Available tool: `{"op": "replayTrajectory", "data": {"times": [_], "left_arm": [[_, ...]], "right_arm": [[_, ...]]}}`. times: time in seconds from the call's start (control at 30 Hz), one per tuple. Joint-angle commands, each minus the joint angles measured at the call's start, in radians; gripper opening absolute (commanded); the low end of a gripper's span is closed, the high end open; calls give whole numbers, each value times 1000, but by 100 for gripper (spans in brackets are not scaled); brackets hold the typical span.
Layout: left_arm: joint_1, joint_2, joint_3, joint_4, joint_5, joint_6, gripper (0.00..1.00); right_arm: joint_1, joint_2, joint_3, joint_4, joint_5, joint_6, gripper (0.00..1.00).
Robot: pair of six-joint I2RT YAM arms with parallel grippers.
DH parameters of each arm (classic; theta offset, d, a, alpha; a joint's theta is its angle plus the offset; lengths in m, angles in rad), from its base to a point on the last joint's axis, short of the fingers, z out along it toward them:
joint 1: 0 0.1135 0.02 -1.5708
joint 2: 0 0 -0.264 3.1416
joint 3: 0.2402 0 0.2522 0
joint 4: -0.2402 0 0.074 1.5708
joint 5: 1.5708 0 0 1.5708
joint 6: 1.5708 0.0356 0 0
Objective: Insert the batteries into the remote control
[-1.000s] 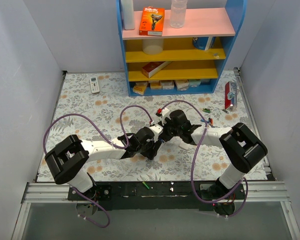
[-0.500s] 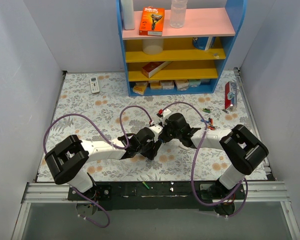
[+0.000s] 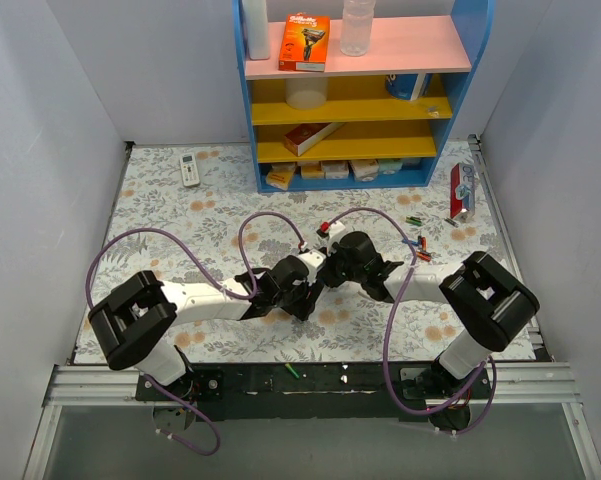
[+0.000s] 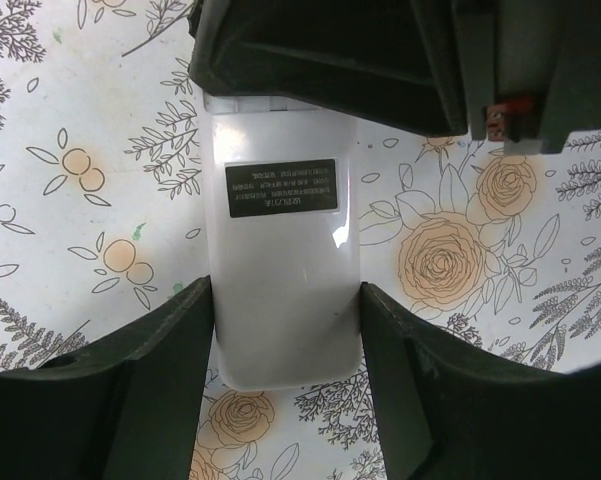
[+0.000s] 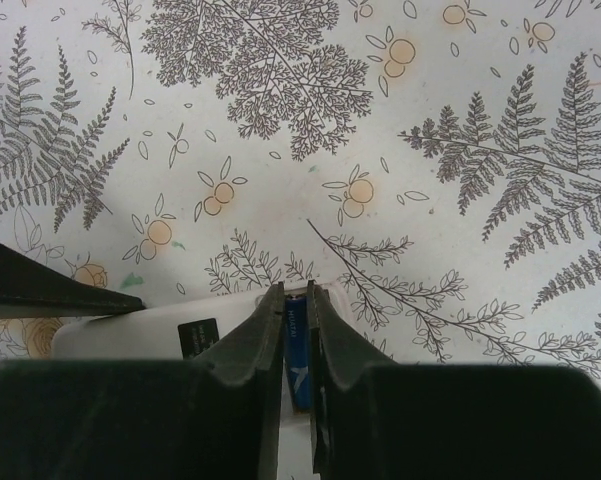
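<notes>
With the left jaws gripping the remote (image 4: 280, 260), the right jaws flanked a blue battery (image 5: 296, 345) at its recess, grip undeterminable; other batteries (image 3: 414, 221) lay unloaded.

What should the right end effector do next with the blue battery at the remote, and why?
Probably ease the right end effector open slightly and lift straight up: the blue battery between its fingers looks seated against the remote control, which the left end effector clamps.
</notes>
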Motion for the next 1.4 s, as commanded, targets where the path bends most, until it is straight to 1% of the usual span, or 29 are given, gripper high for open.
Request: {"op": "replayTrajectory", "data": {"times": [0.0,0.13,0.17,0.2,0.3,0.43,0.53,0.73,0.83,0.9,1.0,1.17,1.33,1.37], "left_arm": [[23,-23,-16,25,-53,-25,30],[28,-34,-29,34,-51,-27,30],[29,-34,-31,32,-48,-28,30],[29,-34,-31,32,-48,-30,30],[34,-37,-36,36,-47,-31,31],[38,-48,-40,40,-45,-33,32],[40,-54,-45,40,-41,-34,33],[41,-57,-51,40,-34,-34,34],[41,-58,-51,42,-30,-31,34],[41,-58,-51,42,-21,-30,34],[41,-57,-51,42,-14,-22,34],[41,-57,-49,43,-1,-16,34],[41,-55,-49,43,7,-13,34],[41,-57,-49,45,9,-13,34]], "right_arm": [[68,-5,-76,-145,-209,-81,19],[68,-20,-76,-154,-233,-89,23],[68,-25,-73,-157,-237,-87,27],[68,-28,-72,-161,-240,-84,29],[68,-31,-69,-174,-234,-75,31],[55,-39,-69,-186,-211,-55,32],[45,-50,-62,-198,-207,-37,36],[16,-86,-47,-230,-210,0,36],[-6,-109,-46,-224,-214,22,34],[-17,-114,-42,-214,-245,28,32],[-34,-109,-30,-195,-294,38,29],[-38,-100,-4,-155,-349,51,29],[-44,-70,34,-141,-340,55,28],[-46,-63,37,-143,-326,57,26]]}}
